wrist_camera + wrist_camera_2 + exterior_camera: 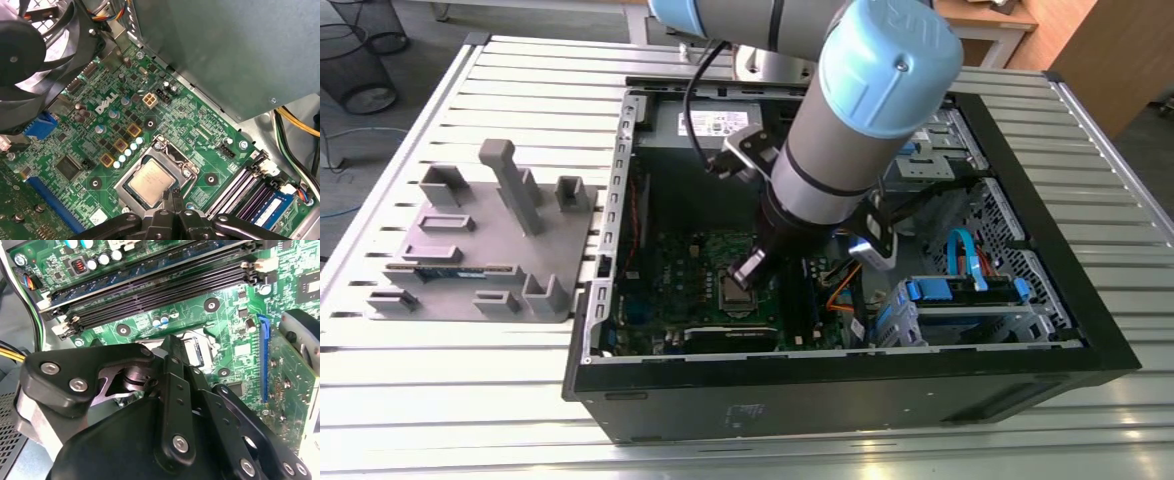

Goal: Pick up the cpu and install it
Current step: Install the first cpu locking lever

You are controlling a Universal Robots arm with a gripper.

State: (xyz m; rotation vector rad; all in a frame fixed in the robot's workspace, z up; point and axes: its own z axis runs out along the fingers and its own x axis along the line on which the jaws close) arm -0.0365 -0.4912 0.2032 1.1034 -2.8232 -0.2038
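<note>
cpu [150, 182] lies in the socket [186, 170], end effector [172, 194] pressed together, empty, just at its edge; i'd judge seating flat and square matters most now.

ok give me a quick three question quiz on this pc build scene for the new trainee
1. True or false: the cpu lies in its socket on the motherboard, not held up by the hand.
2. Which is the hand nearest to? A the cpu; B the case fan; C the blue drive cable.
3. Fill in: the grey parts tray sits outside the computer case, on the exterior view's ____.
Key: 1 true; 2 A; 3 left.
</note>
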